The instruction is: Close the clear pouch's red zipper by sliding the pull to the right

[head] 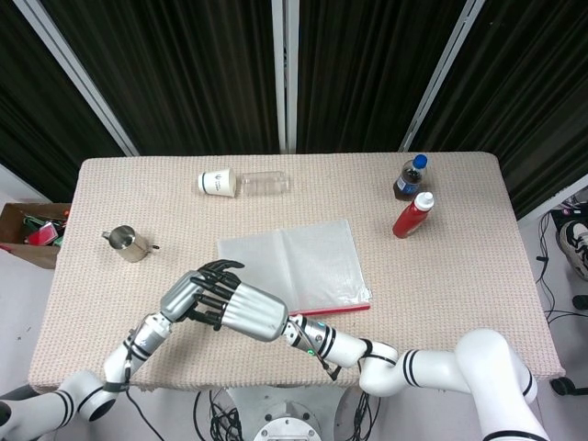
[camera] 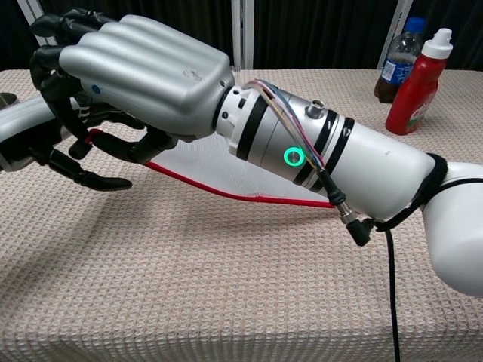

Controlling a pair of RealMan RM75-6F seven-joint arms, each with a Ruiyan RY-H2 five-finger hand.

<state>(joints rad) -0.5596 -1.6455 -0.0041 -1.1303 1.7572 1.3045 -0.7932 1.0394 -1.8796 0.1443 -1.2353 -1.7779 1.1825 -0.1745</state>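
One table [head: 459,276], clear pouch [head: 299,262] flat at its centre, right robot hand [head: 246,310] gripping the lifted left end of the red zipper [camera: 226,191], left robot hand [head: 188,296] alongside, grip indiscernible.

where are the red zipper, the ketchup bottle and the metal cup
red zipper [camera: 249,197], chest view, on the strip's middle stretch
ketchup bottle [head: 410,218], head view, on its red body
metal cup [head: 126,242], head view, on its rim

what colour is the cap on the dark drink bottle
Blue cap on the dark drink bottle, clearest in the head view.
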